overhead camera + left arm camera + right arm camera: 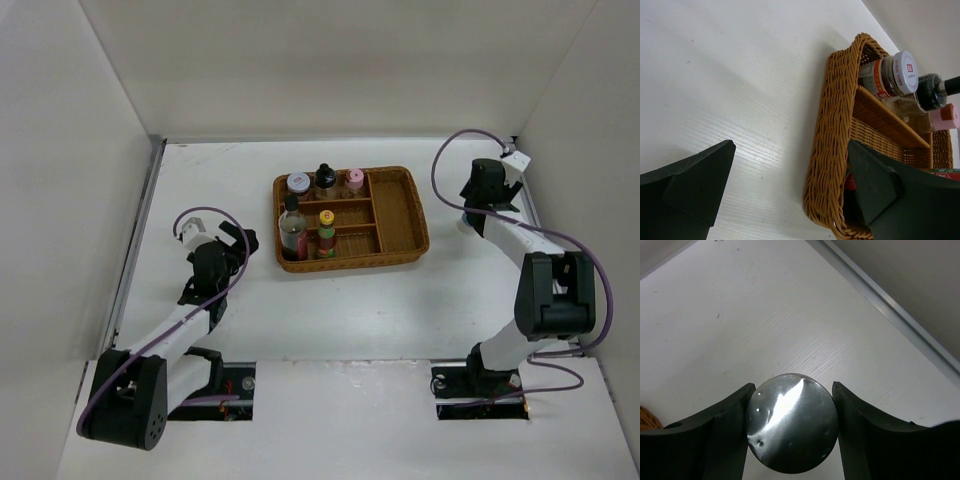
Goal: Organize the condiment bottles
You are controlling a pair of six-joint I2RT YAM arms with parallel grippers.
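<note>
The brown wicker tray (pixel 398 208) holds a white-lidded jar (pixel 298 184), a black-capped bottle (pixel 325 180) and a pink-capped bottle (pixel 354 179) along its far row. A tall clear dark-filled bottle (pixel 292 230) and a yellow-capped dark sauce (pixel 326 232) stand in its near left part. My right gripper (pixel 477 212) is at the far right of the table, right of the tray, and its fingers (pixel 725 435) press both sides of the round grey lid (pixel 792 430) of the cylinder. My left gripper (pixel 236 240) is open and empty, just left of the tray (pixel 832 150).
White walls close in the table on the left, back and right. A metal rail (pixel 900 315) runs along the right wall near the right gripper. The left wrist view shows the jar (pixel 895 75), the black cap (pixel 932 91) and the pink cap (pixel 946 116) over the tray's rim.
</note>
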